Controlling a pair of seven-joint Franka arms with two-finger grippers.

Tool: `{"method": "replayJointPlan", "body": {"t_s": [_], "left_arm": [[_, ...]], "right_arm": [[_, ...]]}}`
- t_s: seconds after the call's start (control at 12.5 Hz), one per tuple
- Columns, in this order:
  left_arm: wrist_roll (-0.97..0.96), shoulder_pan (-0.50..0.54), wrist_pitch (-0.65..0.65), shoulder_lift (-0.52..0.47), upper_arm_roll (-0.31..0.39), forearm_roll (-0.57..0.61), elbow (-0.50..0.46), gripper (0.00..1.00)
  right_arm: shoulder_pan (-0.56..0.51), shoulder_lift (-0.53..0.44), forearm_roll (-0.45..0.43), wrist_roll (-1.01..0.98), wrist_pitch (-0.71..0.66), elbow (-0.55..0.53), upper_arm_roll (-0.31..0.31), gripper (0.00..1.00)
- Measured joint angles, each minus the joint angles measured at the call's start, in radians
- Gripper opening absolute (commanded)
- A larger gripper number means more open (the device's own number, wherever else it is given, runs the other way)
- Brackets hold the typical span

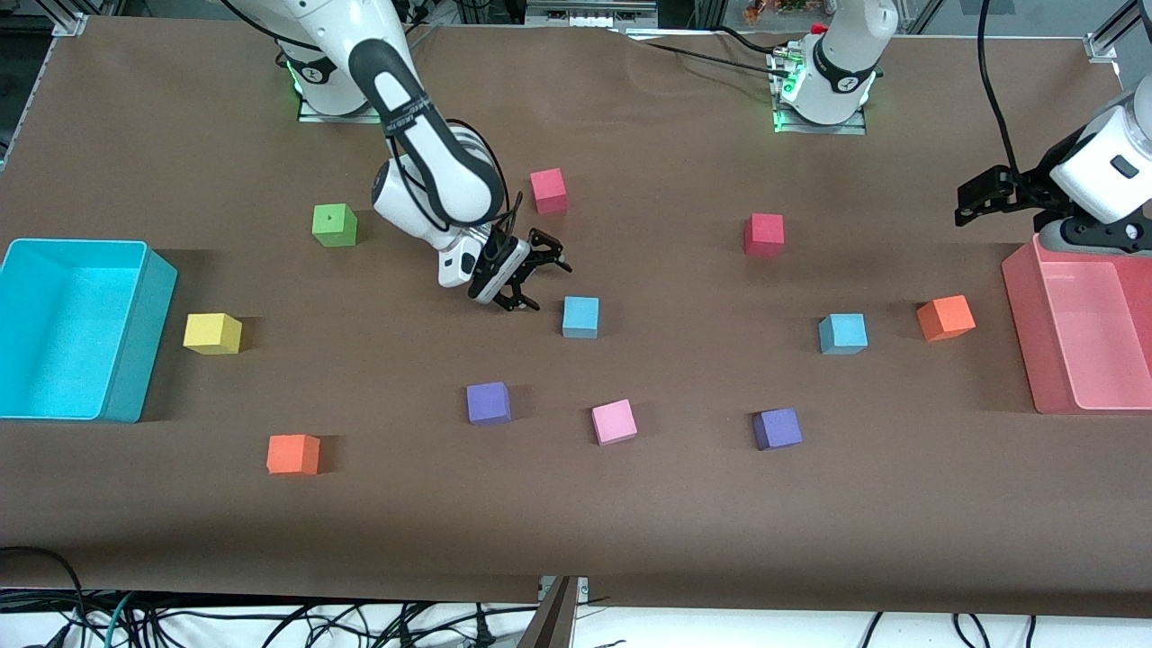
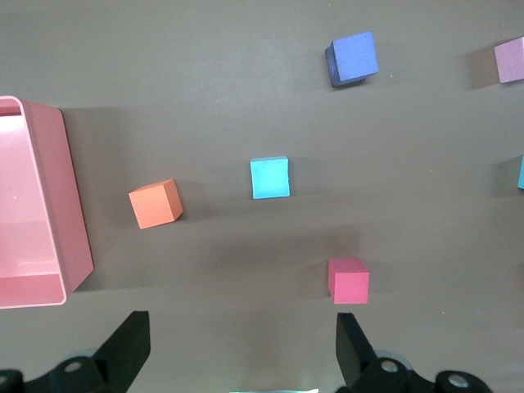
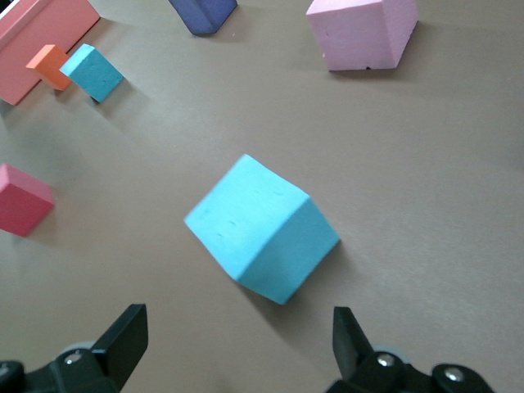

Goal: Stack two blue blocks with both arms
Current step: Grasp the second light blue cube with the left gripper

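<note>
brown table (image 1: 576, 522). right gripper (image 1: 526, 281) wide, empty, just beside blue block (image 1: 580, 317); should centre jaws square over it. left gripper (image 1: 976, 200) wide, moving high above table beside pink bin (image 1: 1021, 306).

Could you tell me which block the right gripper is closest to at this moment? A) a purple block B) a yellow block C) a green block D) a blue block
D: the open right gripper hangs just beside the blue block, which sits in the middle of the right wrist view.
</note>
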Motion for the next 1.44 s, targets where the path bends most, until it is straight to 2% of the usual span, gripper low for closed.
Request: {"method": "replayJointPlan", "body": {"t_s": [0.16, 0.56, 0.8, 1.12, 1.44], "left_arm": [[0.000, 0.000, 0.053, 0.030, 0.000, 0.000, -0.010, 1.00], [0.000, 0.001, 0.116, 0.101, 0.001, 0.000, -0.055, 1.00], [0.000, 0.001, 0.148, 0.137, 0.001, 0.000, -0.081, 1.00], [0.000, 0.009, 0.294, 0.189, 0.007, 0.000, -0.166, 1.00], [0.001, 0.009, 0.559, 0.221, 0.007, 0.000, -0.335, 1.00]], "right_arm": [[0.013, 0.032, 0.102, -0.114, -0.023, 0.028, -0.019, 1.00], [0.046, 0.092, 0.155, -0.232, -0.037, 0.093, -0.055, 1.00], [0.046, 0.100, 0.230, -0.352, -0.081, 0.098, -0.058, 1.00], [0.047, 0.114, 0.262, -0.438, -0.122, 0.098, -0.072, 1.00], [0.047, 0.127, 0.263, -0.469, -0.132, 0.098, -0.073, 1.00]]}}
